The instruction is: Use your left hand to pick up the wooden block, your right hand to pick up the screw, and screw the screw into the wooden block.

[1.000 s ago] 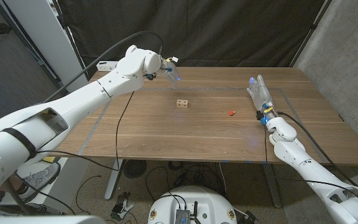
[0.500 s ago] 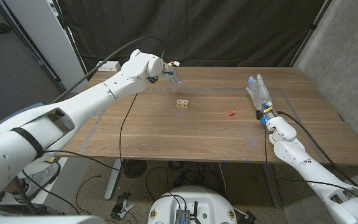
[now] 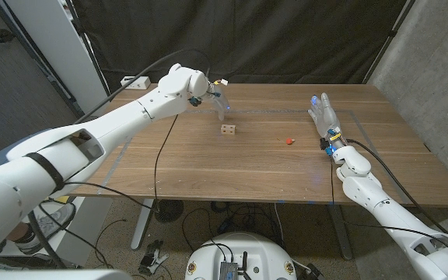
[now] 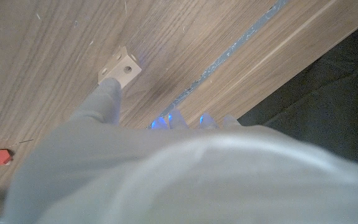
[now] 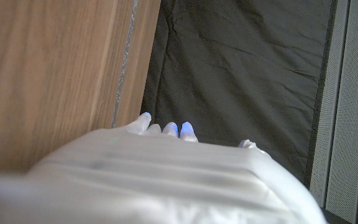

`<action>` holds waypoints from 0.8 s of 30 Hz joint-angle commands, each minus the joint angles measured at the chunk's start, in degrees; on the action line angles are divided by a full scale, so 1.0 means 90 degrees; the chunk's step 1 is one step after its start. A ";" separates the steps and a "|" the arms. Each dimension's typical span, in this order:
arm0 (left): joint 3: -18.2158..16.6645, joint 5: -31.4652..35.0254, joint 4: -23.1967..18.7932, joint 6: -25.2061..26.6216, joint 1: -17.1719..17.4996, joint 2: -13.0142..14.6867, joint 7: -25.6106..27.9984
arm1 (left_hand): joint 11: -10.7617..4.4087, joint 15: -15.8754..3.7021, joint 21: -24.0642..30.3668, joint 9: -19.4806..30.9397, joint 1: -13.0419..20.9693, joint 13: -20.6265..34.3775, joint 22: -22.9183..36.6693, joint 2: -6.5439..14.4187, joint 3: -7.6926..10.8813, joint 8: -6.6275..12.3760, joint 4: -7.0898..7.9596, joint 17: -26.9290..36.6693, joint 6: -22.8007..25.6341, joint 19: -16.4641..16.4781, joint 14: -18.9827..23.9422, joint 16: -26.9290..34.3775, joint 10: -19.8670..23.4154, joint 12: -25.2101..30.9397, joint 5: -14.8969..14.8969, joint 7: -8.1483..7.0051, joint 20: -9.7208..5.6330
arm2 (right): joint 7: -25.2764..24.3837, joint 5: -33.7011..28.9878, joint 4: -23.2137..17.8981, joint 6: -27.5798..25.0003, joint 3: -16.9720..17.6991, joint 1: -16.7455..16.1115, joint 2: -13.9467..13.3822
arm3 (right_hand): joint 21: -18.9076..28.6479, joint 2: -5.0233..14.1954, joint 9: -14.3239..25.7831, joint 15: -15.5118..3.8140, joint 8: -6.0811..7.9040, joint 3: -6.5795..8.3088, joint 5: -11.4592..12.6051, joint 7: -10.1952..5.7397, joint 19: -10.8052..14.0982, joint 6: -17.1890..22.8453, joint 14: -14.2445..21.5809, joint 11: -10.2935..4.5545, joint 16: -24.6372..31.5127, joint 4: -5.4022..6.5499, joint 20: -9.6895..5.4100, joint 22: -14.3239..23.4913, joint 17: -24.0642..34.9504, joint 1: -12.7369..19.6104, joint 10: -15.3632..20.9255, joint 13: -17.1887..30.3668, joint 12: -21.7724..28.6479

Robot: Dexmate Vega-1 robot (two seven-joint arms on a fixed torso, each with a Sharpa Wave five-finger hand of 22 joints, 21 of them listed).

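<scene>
Mid-tabletop (image 3: 208, 167), left hand (image 3: 218, 100) hovers above the wooden block (image 3: 228, 130), fingers apart, empty: approach step. Right hand (image 3: 327, 118) open, beside the screw (image 3: 288, 141). Next: lower and grasp.

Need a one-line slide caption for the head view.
Left hand open above the wooden block; red screw untouched beside the open right hand.
</scene>
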 commanded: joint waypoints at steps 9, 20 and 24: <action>0.0120 -0.0014 -0.0417 0.0160 0.0229 0.0207 0.0259 | -0.0024 0.0002 0.0026 0.0023 -0.0005 0.0021 0.0013 -0.0026 -0.0097 0.0017 0.0022 0.0029 -0.0025 -0.0454 0.0011 0.0045 0.0009 0.0008 0.0000 0.0041 0.0020 | -0.0079 -0.0047 0.0291 0.0104 -0.0032 0.0140 0.0175 | -0.0007 -0.0096 0.0022 -0.0010 0.0024 -0.0005 0.0035 -0.0054 -0.0070 -0.0020 -0.0077 -0.0007 0.0020 -0.0032 -0.0214 0.0016 -0.0002 0.0014 -0.0060 0.0010 0.0023; 0.0034 0.0101 -0.0549 0.0433 0.0664 0.0234 0.0778 | -0.0047 -0.0083 0.0057 0.0024 0.0062 0.0032 0.0017 0.0008 -0.0126 0.0032 0.0010 0.0029 -0.0008 -0.0386 0.0164 0.0099 0.0075 0.0045 0.0006 0.0049 0.0008 | -0.0105 -0.0039 0.0322 0.0154 -0.0017 0.0109 0.0197 | -0.0005 -0.0105 0.0022 -0.0002 0.0026 -0.0005 0.0039 -0.0053 -0.0076 -0.0019 -0.0078 -0.0022 0.0024 -0.0042 -0.0209 0.0016 -0.0002 0.0015 -0.0067 0.0010 0.0024; 0.0060 0.0160 -0.0549 0.0418 0.0721 0.0234 0.0889 | -0.0051 -0.0095 0.0064 0.0025 0.0080 0.0035 0.0018 0.0015 -0.0132 0.0035 0.0007 0.0029 -0.0002 -0.0366 0.0180 0.0102 0.0073 0.0047 0.0007 0.0054 0.0008 | -0.0089 -0.0022 0.0319 0.0159 -0.0010 0.0093 0.0194 | -0.0004 -0.0108 0.0022 -0.0007 0.0027 -0.0004 0.0040 -0.0054 -0.0077 -0.0017 -0.0081 -0.0009 0.0025 -0.0047 -0.0208 0.0016 -0.0002 0.0015 -0.0062 0.0010 0.0027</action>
